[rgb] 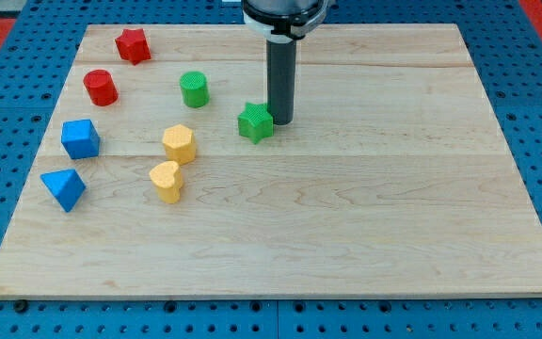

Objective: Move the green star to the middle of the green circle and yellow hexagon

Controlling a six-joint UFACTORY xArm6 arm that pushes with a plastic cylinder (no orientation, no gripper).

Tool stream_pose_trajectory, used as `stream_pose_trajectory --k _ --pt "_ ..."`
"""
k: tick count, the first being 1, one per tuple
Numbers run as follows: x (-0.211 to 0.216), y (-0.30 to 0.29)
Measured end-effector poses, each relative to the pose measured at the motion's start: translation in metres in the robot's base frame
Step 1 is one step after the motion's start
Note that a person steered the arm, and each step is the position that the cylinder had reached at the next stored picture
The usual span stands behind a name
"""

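Note:
The green star point(255, 122) lies on the wooden board near the middle top. My tip point(281, 122) stands just to the star's right, touching or nearly touching it. The green circle point(194, 89) is up and to the left of the star. The yellow hexagon point(179, 144) is to the star's left, a little lower. The star sits to the right of both.
A yellow heart point(166, 182) lies below the hexagon. A red star point(133, 44) and a red circle point(100, 88) are at the top left. A blue cube point(80, 138) and a blue triangle point(63, 188) are by the board's left edge point(36, 169).

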State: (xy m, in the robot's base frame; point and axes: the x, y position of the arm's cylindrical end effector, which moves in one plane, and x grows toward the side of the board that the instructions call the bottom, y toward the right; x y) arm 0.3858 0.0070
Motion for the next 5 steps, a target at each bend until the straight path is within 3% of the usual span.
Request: stream_pose_trajectory --k 2,3,5 --pt "0.024 0.009" --pt "-0.006 -0.021" --pt "-0.020 -0.049"
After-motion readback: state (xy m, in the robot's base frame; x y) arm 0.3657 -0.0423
